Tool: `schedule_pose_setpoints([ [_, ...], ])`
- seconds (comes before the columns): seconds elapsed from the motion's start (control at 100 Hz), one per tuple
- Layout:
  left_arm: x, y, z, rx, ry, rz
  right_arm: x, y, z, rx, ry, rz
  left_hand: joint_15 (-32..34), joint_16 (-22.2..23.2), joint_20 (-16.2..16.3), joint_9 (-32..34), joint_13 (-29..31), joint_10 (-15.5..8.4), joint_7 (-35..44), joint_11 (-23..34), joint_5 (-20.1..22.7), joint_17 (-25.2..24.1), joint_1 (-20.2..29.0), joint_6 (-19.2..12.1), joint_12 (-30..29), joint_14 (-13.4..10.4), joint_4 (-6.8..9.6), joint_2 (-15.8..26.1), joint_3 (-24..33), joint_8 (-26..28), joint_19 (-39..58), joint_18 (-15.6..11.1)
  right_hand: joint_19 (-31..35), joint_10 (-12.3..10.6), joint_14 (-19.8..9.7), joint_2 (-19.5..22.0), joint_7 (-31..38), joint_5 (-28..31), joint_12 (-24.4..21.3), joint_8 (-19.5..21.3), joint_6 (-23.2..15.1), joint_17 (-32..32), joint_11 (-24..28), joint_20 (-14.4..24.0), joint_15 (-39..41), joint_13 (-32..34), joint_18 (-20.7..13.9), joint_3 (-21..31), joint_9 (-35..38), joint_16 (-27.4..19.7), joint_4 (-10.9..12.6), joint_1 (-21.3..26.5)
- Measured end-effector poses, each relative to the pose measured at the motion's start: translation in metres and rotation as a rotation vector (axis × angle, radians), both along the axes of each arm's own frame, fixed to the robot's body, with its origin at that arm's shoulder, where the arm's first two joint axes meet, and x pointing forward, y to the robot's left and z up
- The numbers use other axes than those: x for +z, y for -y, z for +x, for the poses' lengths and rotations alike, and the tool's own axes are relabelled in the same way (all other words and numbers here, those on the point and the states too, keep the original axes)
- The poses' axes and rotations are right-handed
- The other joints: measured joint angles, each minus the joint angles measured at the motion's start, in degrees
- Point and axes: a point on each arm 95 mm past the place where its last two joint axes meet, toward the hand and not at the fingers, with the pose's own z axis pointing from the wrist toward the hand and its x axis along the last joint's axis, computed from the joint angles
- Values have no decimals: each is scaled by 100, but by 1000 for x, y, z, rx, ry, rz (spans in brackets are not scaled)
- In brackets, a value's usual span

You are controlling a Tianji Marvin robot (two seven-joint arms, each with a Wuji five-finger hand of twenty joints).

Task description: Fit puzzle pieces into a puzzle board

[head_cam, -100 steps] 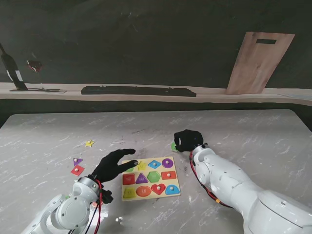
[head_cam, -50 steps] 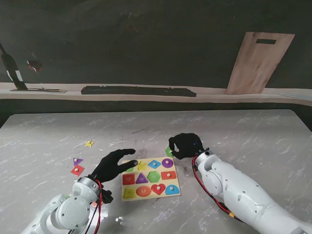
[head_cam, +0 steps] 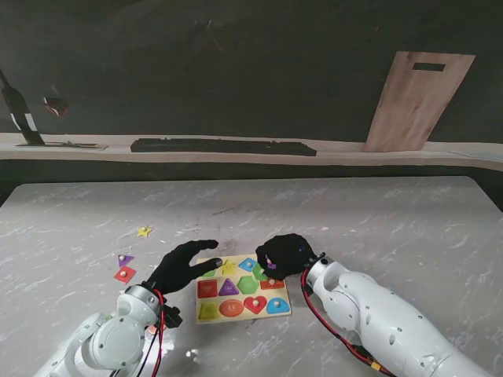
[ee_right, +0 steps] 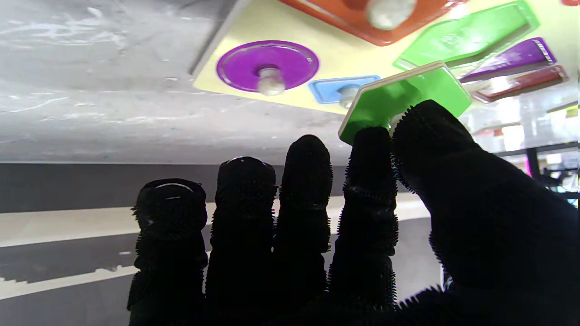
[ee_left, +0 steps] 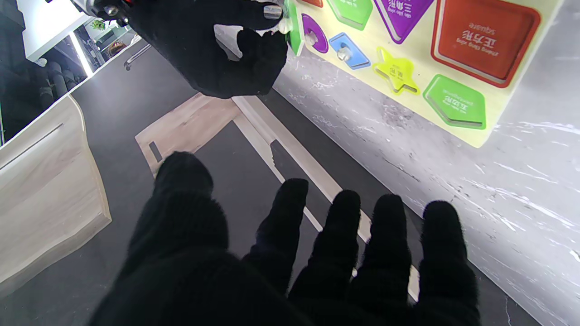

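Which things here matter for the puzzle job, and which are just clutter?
Job:
puzzle board
green hexagon piece, pinched by right hand
loose pieces on the left: yellow star, purple triangle, red square

Clutter:
wooden cutting board
black keyboard

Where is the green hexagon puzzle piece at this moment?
In the stand's view the green hexagon puzzle piece is pinched in the right hand, above the far right part of the yellow puzzle board, beside the purple circle piece.

Puzzle board (head_cam: 242, 314) pale yellow – held hexagon piece (ee_right: 403, 97) green – table (head_cam: 393, 212) grey-white marbled
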Motion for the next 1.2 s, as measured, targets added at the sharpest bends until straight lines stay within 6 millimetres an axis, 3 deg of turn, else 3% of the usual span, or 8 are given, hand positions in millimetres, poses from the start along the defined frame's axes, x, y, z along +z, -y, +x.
schedule_pose_setpoints([
  [0.59,0,0,0,2,1,0,-4,-32,-7,79,-107,-25,0,0,0,0,0,0,0,0,0,-1,0,0,0,0,0,0,0,0,0,0,48,72,73,-29,-2,66,26,1,22,0,0,65,5,0,69,95,-1,21,-9,4],
  [1.2,0,0,-1,2,-1,0,-13,-41,-1,29,-161,-84,0,0,0,0,0,0,0,0,0,-1,0,0,0,0,0,0,0,0,0,0,173,208,142,32,-15,134,73,4,123,-5,0,127,135,50,142,165,94,75,-10,193],
])
